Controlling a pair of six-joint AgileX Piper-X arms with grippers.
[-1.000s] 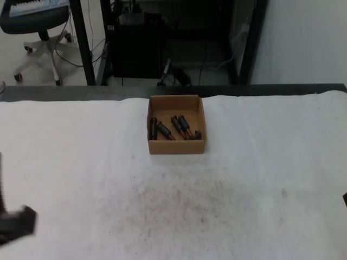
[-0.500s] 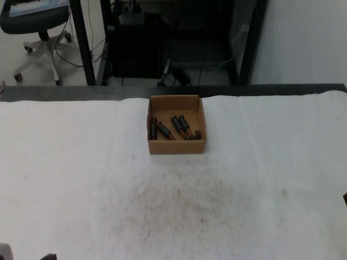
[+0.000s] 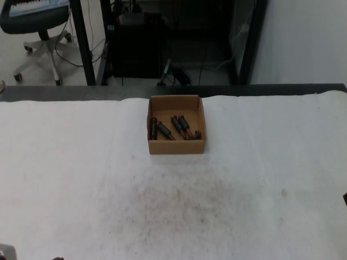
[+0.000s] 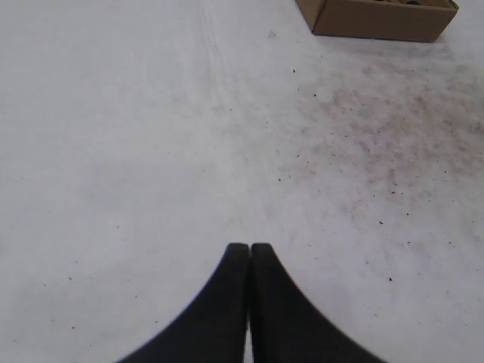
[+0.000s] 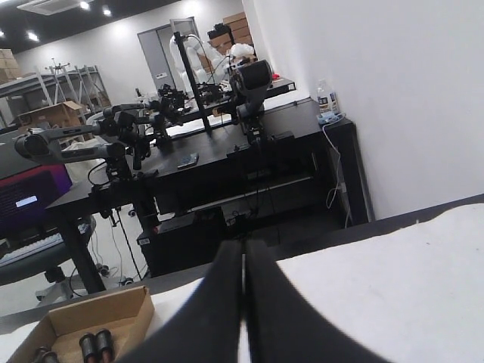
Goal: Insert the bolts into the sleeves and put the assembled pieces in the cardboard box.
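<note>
The desk is being covered by a white cloth, which is being marked by a dark speckled stain. An office chair is being kept behind it.

The counter is covered almost wholly by a white cloth, and only a dark strip along its far edge is bare. A cardboard box sits directly on the cloth, near the far edge and about midway across, with its top open. On the near side of the box the cloth bears a broad patch of dark specks and greyish smudges. Faint creases mark the cloth beside that patch.
</note>
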